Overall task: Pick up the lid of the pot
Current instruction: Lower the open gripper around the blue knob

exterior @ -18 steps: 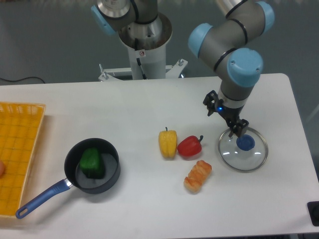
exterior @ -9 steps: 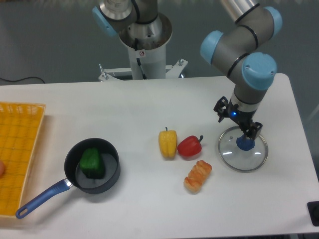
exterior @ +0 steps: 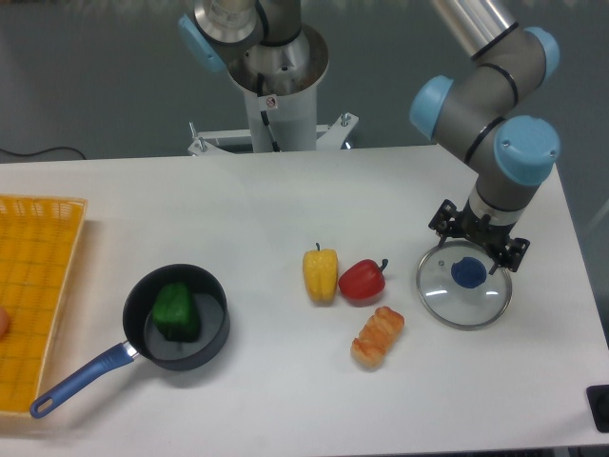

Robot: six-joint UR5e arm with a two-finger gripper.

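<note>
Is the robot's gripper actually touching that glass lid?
Cannot tell. In the camera view, the gripper overlaps the far side of the lid, but this single angle doesn't show whether its fingers meet the glass or hang above it.

From here I'd call it a robotics lab: my feed shows an arm (exterior: 224,48) at a plain white worktop (exterior: 285,400). A pan (exterior: 217,328) and a yellow pepper (exterior: 321,276) give that worktop a kitchen look.
</note>
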